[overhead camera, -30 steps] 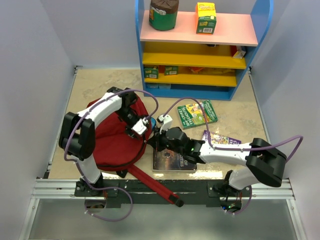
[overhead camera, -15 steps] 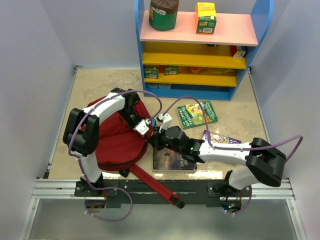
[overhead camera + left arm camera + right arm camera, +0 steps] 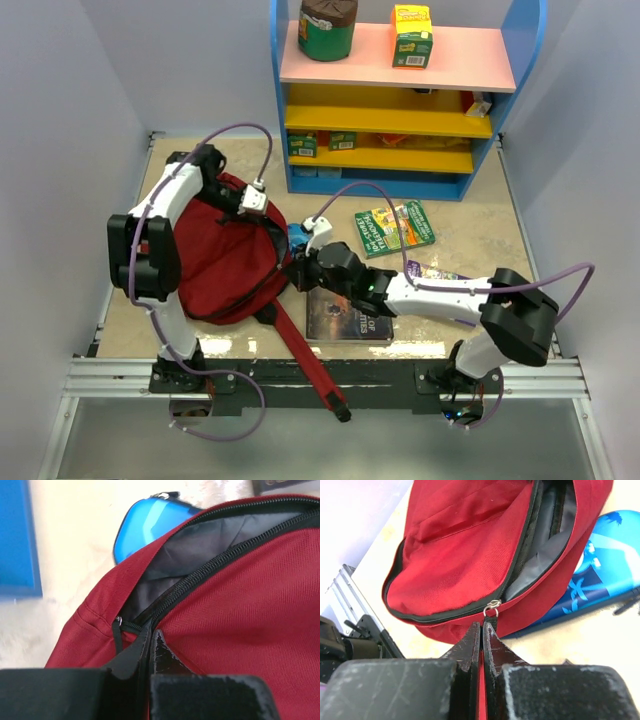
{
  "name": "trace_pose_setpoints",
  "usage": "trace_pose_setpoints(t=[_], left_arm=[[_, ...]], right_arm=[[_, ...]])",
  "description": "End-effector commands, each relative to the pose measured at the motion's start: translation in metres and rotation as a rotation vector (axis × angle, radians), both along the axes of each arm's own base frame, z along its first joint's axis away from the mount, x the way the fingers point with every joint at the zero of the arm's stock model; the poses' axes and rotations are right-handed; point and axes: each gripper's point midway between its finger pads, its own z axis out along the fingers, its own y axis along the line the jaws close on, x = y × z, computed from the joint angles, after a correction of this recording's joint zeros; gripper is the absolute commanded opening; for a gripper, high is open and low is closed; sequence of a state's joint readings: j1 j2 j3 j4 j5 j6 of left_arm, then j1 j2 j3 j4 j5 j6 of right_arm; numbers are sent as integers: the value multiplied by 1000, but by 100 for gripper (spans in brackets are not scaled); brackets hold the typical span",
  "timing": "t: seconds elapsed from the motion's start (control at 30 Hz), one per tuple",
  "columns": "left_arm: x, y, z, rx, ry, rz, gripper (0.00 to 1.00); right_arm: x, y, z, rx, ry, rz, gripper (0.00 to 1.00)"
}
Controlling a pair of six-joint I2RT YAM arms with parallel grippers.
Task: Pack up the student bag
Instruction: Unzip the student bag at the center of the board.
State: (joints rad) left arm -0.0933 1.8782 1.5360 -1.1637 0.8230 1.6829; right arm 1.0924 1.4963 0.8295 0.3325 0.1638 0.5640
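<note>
The student bag (image 3: 215, 265) lies on the left of the table, dark red, with its main zipper partly open and grey lining (image 3: 210, 545) showing. My left gripper (image 3: 252, 199) is at the bag's far edge, shut (image 3: 151, 631) on the fabric beside the zipper. My right gripper (image 3: 293, 270) is at the bag's right edge. There it is shut (image 3: 483, 624) on the black pull tab of a zipper slider (image 3: 492, 607). The bag's mouth (image 3: 545, 535) gapes between the two grips.
A blue pencil case (image 3: 298, 237) lies just behind the bag's right edge. Three books are on the table: a green one (image 3: 393, 225), a dark one (image 3: 345, 318) and a purple one (image 3: 440, 272). A long red strap (image 3: 310, 370) trails toward the near rail. The blue shelf unit (image 3: 400, 110) stands at the back.
My left gripper closed on the bag's edge and pulled it toward the far left, stretching the bag. The right gripper shifted slightly left with the pull tab, and the blue case came into view.
</note>
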Motion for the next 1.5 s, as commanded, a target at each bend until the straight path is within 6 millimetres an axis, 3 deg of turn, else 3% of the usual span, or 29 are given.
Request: trace_pose_setpoints(t=[0.0,0.03,0.07,0.1,0.17,0.23,0.37,0.43,0.5,0.6,0.73,0.83,0.87,0.9,1.0,1.07,1.13,1.17,1.2,1.27,1.37,1.4,1.47], left_arm=[[20,5,22,-93,-42,133,0],[18,4,16,-110,-11,186,0],[19,2,22,-132,-19,218,0],[31,1,26,-157,-60,251,0],[36,4,23,-167,-3,378,0],[60,9,29,-194,-13,536,0],[102,42,40,-201,-51,832,0],[107,43,48,-217,-9,872,0],[93,34,42,-207,70,814,0],[82,31,51,-216,90,798,0],[79,40,58,-163,120,856,13],[81,55,51,-115,169,949,10],[86,67,47,-109,178,1006,8],[87,72,44,-118,217,1038,6],[95,73,36,-129,279,1063,0],[95,69,34,-146,300,1046,0],[88,63,42,-156,298,987,5],[83,56,49,-179,304,939,8],[74,53,54,-171,303,890,13],[56,42,63,-191,340,796,31],[14,24,68,-168,420,616,53],[-9,21,61,-129,447,534,58],[-34,13,53,-65,460,457,61]], right_arm=[[-3,26,19,53,-17,59,0],[-8,35,28,71,-24,80,0],[-11,41,29,70,-25,90,0],[-13,50,35,78,-33,102,0],[-24,59,34,62,-32,125,0],[-32,65,37,77,-19,144,0],[-37,68,32,87,12,156,0],[-36,69,23,55,28,145,0],[-30,68,22,34,29,115,0],[-23,69,23,37,23,88,0],[-11,70,20,18,31,51,0],[-12,81,33,84,14,95,0],[-18,89,34,93,14,137,0],[-29,109,33,85,6,192,0],[-69,145,23,20,-19,332,0],[-78,152,20,13,-9,353,0],[-78,148,21,22,19,324,0],[-68,141,20,19,9,262,0],[-61,130,9,1,27,228,0],[-50,118,14,15,32,183,0],[-43,104,10,9,37,145,0],[-43,102,8,10,38,141,0],[-44,101,6,12,44,140,0]])
